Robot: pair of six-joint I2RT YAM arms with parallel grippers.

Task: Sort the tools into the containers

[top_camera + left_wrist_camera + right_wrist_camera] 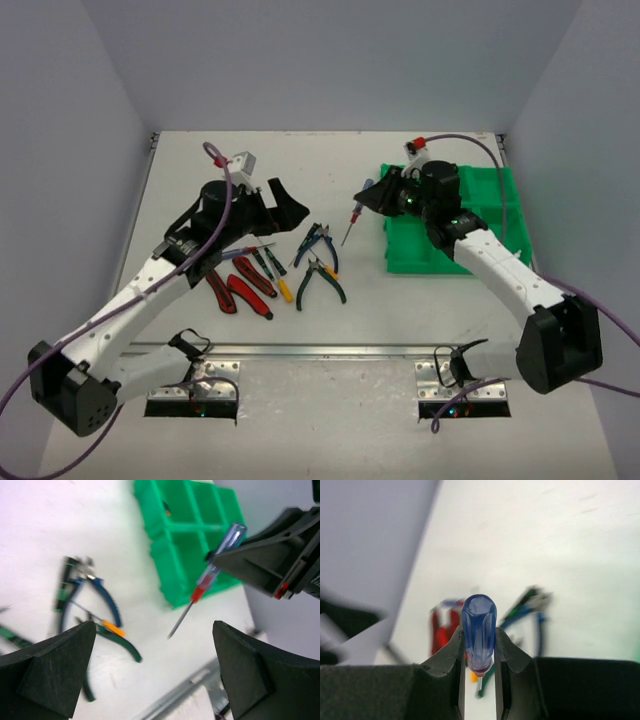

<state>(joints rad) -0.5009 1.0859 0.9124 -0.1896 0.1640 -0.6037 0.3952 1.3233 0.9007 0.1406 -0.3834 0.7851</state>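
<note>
1. Left end effector [287, 203]: fingers spread, holding nothing. It hovers above the counter [200, 160], just beyond the far edge of the loose tool cluster.
2. Loose tools: red-handled cutters [240, 292], thin screwdrivers [272, 268] and two pliers [320, 245] lie unsorted on the counter, left of centre.
3. Right end effector [372, 196]: pinching a blue-handled screwdriver [353, 218] by the handle. The tip points down, in the air just left of the green tray [410, 258].
4. Step in hand, as judged: transfer of this screwdriver to the tray. The next move calls for travel right until the tool is over a compartment, then descent and release.
</note>
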